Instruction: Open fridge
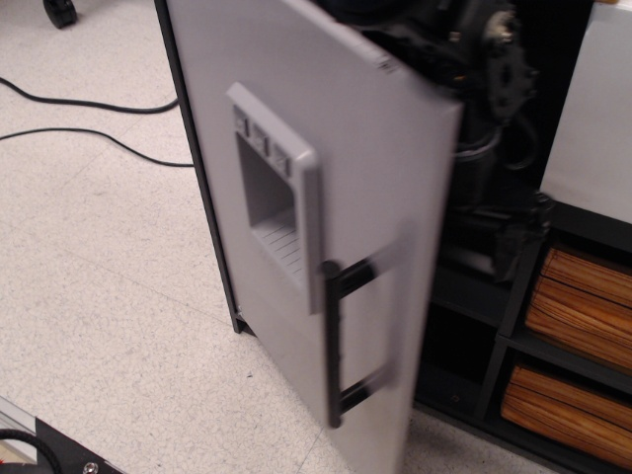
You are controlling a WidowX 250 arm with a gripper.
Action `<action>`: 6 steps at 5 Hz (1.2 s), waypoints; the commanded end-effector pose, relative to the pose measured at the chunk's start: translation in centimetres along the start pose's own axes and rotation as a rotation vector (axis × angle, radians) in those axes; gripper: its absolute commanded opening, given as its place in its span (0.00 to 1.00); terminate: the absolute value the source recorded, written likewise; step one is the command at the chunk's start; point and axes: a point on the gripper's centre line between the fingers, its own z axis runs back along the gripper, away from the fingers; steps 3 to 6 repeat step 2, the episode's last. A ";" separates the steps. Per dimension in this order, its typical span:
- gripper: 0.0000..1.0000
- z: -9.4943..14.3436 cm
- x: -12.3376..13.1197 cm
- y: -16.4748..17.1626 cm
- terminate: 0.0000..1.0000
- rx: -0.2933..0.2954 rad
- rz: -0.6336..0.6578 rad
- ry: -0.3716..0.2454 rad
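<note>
The fridge has a black frame [195, 168] and a flat light-grey door [380, 188], which stands swung partly open and looks motion-blurred. Its long black bar handle [335, 341] is near the door's free edge, and the grey dispenser panel [275, 197] is to the handle's upper left. My black arm [474, 59] reaches down behind the door's free edge. The gripper [506, 237] is a dark shape behind the door and against the dark interior; its fingers cannot be made out.
A black shelf unit with wood-coloured drawers [578, 306] stands right beside the fridge. A white panel [592, 109] is at the upper right. Black cables [89, 104] lie on the speckled floor to the left. A black device corner [49, 449] is at bottom left.
</note>
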 end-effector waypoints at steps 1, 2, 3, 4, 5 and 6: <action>1.00 3.4 -3.1 4.2 0.00 -0.020 -0.035 -0.032; 1.00 3.2 -4.3 6.5 1.00 0.007 -0.079 -0.052; 1.00 3.2 -4.3 6.5 1.00 0.007 -0.079 -0.052; 1.00 3.2 -4.3 6.5 1.00 0.007 -0.079 -0.052; 1.00 3.2 -4.3 6.5 1.00 0.007 -0.079 -0.052; 1.00 3.2 -4.3 6.5 1.00 0.007 -0.079 -0.052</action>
